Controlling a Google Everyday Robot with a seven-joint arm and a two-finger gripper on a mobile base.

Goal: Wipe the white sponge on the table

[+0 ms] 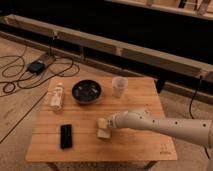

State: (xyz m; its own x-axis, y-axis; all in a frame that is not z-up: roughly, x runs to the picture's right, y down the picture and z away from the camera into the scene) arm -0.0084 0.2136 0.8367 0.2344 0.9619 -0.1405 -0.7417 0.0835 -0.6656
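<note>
Cream-white sponge point(103, 131), probably soft and light, lies on the tabletop point(140, 145), end effector point(106, 125) grasping its upper end.

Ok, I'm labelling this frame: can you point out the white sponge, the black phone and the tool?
white sponge point(103, 132), camera view, lower front face.
black phone point(65, 136), camera view, middle of its top.
tool point(106, 123), camera view, tip above the sponge, mid-table.

sponge point(103, 131): cream-white block, flat, under gripper point(107, 125) | table point(145, 100): light wood, centre-front
</note>
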